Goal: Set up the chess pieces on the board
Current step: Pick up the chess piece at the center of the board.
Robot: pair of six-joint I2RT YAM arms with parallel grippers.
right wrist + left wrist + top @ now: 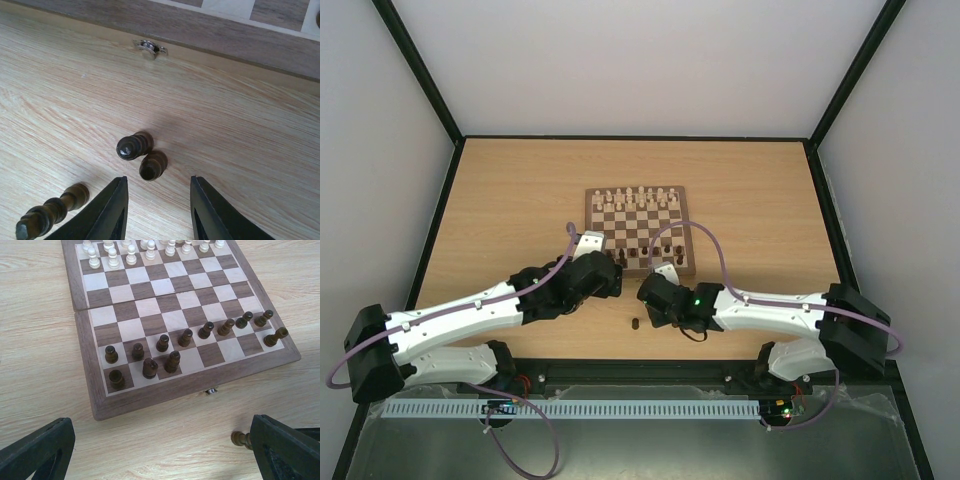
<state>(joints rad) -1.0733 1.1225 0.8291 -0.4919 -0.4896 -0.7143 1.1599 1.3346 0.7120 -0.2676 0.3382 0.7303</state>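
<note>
The board (592, 232) lies mid-table, cream-white men along its far rows. Several dark brown chess pieces (162, 343) stand on its two near rows. My left gripper (160, 460) is open and empty above the bare table just short of the board's near edge (200, 382); in the top view it (612, 276) is by the near left corner. A dark piece (241, 438) lies beside its right finger. My right gripper (157, 202) is open, just short of two small dark pieces (134, 146) standing together on the table. Another dark piece (50, 212) lies left of its left finger.
The board's metal latch (150, 47) sits on the near edge (240, 35) above the loose pieces. In the top view a loose dark piece (634, 323) shows on the table between the two arms. Both forearms stretch along the table's near side.
</note>
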